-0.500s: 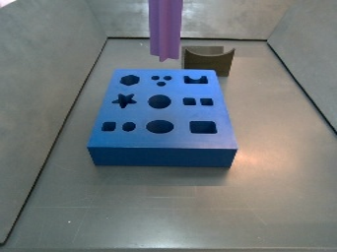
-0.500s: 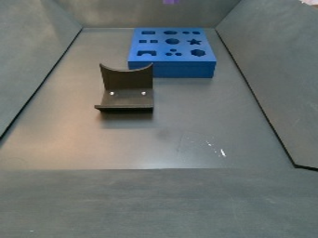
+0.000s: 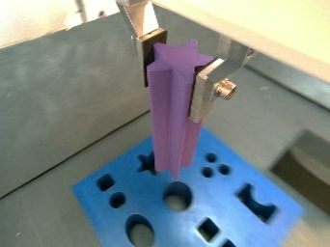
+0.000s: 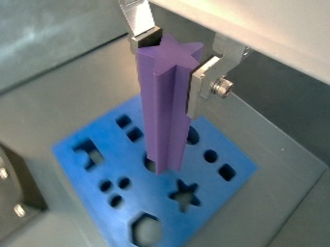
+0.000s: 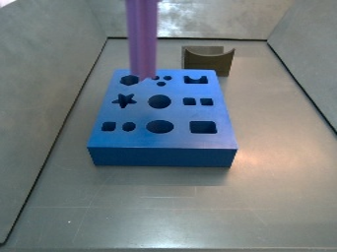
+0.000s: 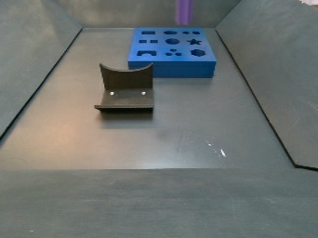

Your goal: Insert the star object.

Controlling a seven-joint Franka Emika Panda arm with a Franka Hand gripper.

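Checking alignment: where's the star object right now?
The star object hangs upright, clamped in the gripper above the blue block, not yet in the star hole.

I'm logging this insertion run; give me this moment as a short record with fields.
gripper: above the block, shut on the star object
star object: purple bar, upright, lower end over the block's top
blue block: on the floor, star hole empty
fixture: dark bracket on the floor, apart from the block
inserted: not yet
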